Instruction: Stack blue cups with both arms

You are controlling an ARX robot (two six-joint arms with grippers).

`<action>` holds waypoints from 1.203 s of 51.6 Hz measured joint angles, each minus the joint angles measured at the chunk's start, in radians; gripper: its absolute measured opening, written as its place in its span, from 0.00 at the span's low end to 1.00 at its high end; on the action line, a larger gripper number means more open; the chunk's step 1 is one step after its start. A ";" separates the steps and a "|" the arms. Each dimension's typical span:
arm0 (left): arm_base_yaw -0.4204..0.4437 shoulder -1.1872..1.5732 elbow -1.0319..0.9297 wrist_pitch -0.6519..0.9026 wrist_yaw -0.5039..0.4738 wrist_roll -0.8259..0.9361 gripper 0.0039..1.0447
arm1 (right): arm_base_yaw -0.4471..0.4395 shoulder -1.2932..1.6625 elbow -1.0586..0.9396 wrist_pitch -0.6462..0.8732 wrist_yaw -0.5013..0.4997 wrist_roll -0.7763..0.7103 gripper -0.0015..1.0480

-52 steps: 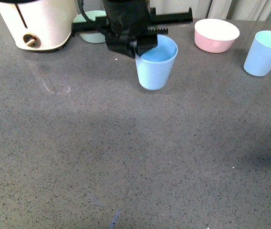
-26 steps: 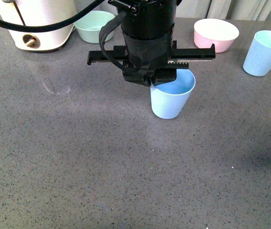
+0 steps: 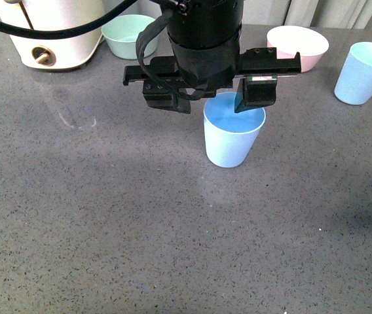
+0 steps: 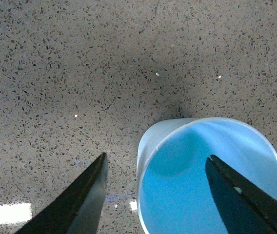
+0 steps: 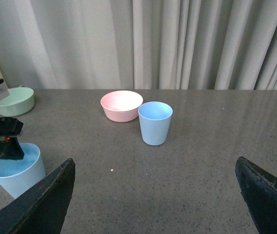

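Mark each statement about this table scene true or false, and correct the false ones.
1. The two blue cups are already stacked. False: one cup stands near the middle of the table and the other cup stands apart at the far right.
2. The left fingers are spread open above the middle cup. True.
3. The pink bowl lies upside down. False: it sits with its opening upward.
4. The right fingers hold nothing. True.
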 joint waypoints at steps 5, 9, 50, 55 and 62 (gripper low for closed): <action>0.004 -0.005 0.000 0.001 0.000 0.000 0.77 | 0.000 0.000 0.000 0.000 0.000 0.000 0.91; 0.009 -0.045 -0.021 0.003 0.008 -0.002 0.92 | 0.000 0.000 0.000 0.000 0.000 0.000 0.91; 0.413 -0.672 -0.862 1.275 -0.144 0.466 0.42 | 0.000 0.000 0.000 0.000 -0.001 0.000 0.91; 0.441 -0.771 -1.037 1.334 -0.091 0.496 0.20 | 0.000 0.000 0.000 0.000 -0.001 0.000 0.91; 0.470 -0.841 -1.165 1.354 -0.056 0.503 0.02 | 0.000 0.000 0.000 0.000 0.000 0.000 0.91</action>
